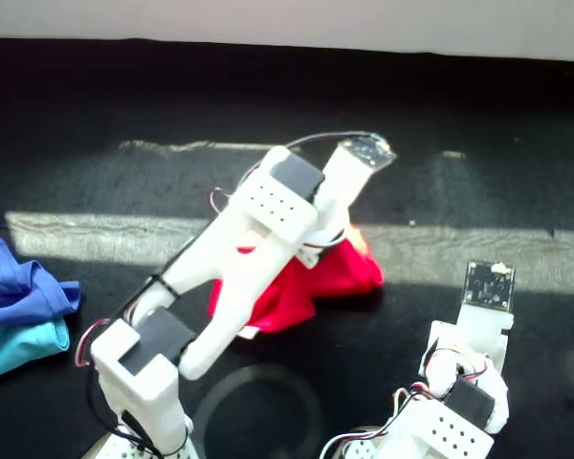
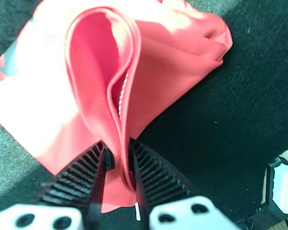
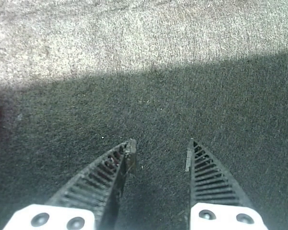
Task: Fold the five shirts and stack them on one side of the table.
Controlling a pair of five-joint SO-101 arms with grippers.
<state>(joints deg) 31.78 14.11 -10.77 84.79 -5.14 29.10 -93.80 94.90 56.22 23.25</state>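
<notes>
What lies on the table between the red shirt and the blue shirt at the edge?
In the high view, bare dark mat lies between the red shirt and the blue shirt; the left arm crosses above it.

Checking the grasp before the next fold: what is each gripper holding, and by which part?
The left gripper pinches the red shirt at a doubled-over hemmed edge. The right gripper is open above the dark table cover, holding nothing.

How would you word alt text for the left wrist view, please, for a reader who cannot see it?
The left gripper is shut on a fold of the red shirt, the pinched cloth standing in a loop. The rest of the shirt lies rumpled on the dark table.
</notes>
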